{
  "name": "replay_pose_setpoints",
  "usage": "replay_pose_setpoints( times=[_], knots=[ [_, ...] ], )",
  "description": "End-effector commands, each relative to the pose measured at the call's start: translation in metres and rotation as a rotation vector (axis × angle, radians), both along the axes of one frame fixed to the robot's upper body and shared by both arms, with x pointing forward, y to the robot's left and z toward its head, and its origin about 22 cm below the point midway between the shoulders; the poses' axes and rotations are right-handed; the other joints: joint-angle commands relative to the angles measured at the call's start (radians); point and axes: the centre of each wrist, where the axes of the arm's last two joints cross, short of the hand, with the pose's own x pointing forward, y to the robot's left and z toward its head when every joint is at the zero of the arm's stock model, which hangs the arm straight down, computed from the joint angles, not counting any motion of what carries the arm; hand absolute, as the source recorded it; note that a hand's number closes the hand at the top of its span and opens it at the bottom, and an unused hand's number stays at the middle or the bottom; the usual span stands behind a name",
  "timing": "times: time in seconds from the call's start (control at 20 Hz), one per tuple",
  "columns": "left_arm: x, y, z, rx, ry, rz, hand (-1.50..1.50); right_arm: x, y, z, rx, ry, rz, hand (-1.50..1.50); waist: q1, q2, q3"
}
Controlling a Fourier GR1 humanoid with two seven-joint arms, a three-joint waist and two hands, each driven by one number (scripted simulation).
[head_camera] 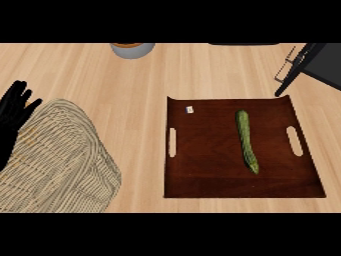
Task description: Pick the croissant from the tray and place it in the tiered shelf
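Note:
A dark brown tray (210, 167) with slot handles lies on the wooden counter, right of centre. On it rests a long green cucumber (246, 141), lying lengthwise; no croissant shows anywhere. A small white tag (191, 108) sits near the tray's far left corner. The black tiered shelf (326, 62) stands at the far right corner, partly cut off by the edge. My left hand (7, 122) is at the left edge, open with fingers up, resting well away from the tray. My right hand is out of sight.
A pale woven basket (58, 160) fills the lower left, just beside my left hand. A grey pot (132, 49) stands at the far edge, left of centre. Bare wood lies between basket and tray.

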Motion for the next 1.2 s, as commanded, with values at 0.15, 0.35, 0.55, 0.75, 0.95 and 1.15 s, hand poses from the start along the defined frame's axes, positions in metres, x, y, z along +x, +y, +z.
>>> replay_pose_setpoints(
  times=[0.15, 0.35, 0.55, 0.75, 0.95, 1.15],
  knots=[
    [-0.022, 0.013, -0.053, 0.002, 0.242, 0.092, 0.0, 0.018, -0.032, -0.003, 0.049, -0.037, -0.013, 1.5, 0.0, 0.019, -0.026],
    [-0.018, -0.002, -0.054, -0.007, 0.246, 0.084, 0.0, 0.037, -0.047, -0.038, 0.101, -0.005, -0.016, 1.5, 0.002, 0.023, -0.024],
    [-0.016, 0.004, -0.05, 0.005, 0.228, 0.101, 0.0, 0.045, -0.061, -0.043, 0.156, -0.048, -0.144, 1.5, 0.011, 0.023, -0.025],
    [-0.02, 0.009, -0.055, 0.001, 0.248, 0.093, 0.0, 0.05, -0.08, -0.051, 0.089, 0.038, -0.111, -1.5, 0.009, 0.021, -0.026],
    [-0.027, 0.011, -0.063, -0.012, 0.252, 0.088, 0.0, 0.051, -0.092, -0.051, 0.079, 0.009, -0.104, -1.5, 0.014, 0.019, -0.027],
    [-0.019, 0.009, -0.055, -0.005, 0.26, 0.084, 0.0, 0.058, -0.092, -0.066, 0.141, -0.084, -0.045, -1.5, 0.008, 0.017, -0.025]
  ],
)
